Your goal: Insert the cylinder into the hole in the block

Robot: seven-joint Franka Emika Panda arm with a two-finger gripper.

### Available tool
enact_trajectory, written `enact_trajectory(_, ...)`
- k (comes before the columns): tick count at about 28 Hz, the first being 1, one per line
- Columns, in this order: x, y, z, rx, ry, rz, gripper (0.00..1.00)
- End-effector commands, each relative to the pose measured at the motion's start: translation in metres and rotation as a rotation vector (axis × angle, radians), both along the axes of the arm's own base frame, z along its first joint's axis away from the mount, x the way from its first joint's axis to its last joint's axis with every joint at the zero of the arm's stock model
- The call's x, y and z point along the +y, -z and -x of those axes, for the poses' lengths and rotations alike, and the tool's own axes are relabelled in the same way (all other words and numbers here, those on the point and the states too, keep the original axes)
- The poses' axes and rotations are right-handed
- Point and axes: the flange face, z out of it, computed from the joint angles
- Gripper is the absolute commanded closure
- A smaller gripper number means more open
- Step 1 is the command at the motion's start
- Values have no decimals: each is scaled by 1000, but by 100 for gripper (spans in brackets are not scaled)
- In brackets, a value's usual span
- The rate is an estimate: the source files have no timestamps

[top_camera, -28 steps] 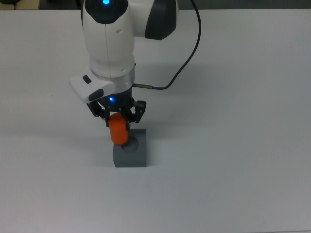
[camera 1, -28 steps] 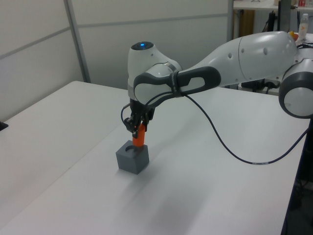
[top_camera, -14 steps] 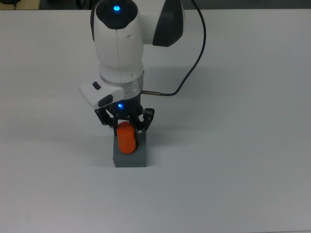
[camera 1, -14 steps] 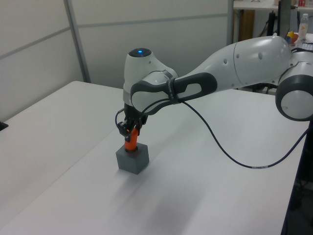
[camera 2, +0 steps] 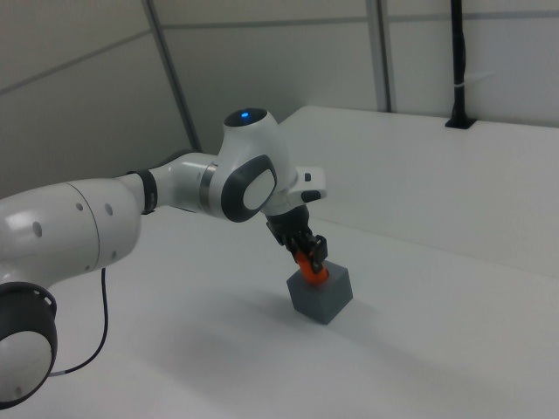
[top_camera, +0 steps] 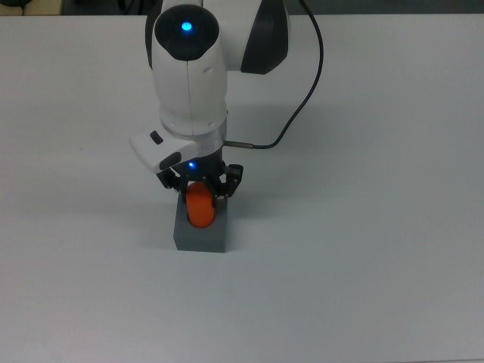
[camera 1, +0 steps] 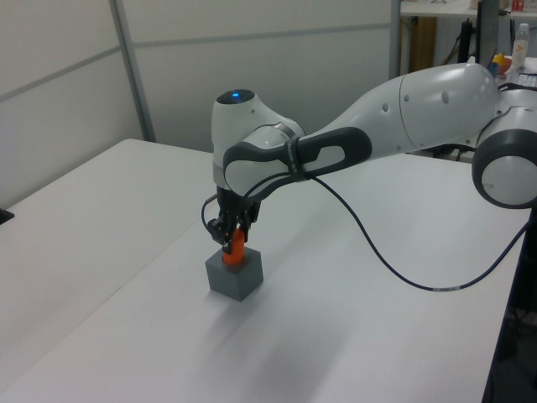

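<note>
Your gripper [top_camera: 200,189] is closed on the cylinder [top_camera: 200,208], its black fingers [top_camera: 229,181] clamped on either side of the upper part, just below the centre of the top view.

Going by size, you see the white table [top_camera: 378,265] filling the top view, then the arm [camera 1: 419,109], which enters from the left view's upper right and bends down to the middle of the frame. A black cable [top_camera: 306,83] loops from the arm toward the wrist in the top view's upper middle.

Your block [top_camera: 200,236] sits on the table directly beneath the gripper, at the centre of the left view and the lower centre of the right view. The cylinder stands upright with its lower end in the block's hole; you cannot tell how far it is seated.
</note>
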Motion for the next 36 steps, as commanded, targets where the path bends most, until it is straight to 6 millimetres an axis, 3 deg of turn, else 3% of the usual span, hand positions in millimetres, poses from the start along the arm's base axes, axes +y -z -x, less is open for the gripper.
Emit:
enact_trajectory(1, 3, -1, 3, 16, 17, -13, 13)
enact_trajectory(2, 4, -5, 2, 7, 18, -14, 0)
enact_trajectory(6, 4, -14, 2, -5, 25, -19, 0)
enact_trajectory(7, 5, -24, 2, -22, 32, -26, 0)
enact_trajectory(8, 4, -47, 3, -57, 49, -33, 0)
enact_trajectory(13, 8, -89, 18, -78, 56, -43, 0)
enact_trajectory(15, 13, -103, 32, -23, 40, -35, 0)
enact_trajectory(20, 7, -113, 68, 112, 37, -26, 0)
enact_trajectory(29, -12, -127, 130, 148, 53, -25, 0)
enact_trajectory(36, -20, -137, 142, 137, 60, -14, 0)
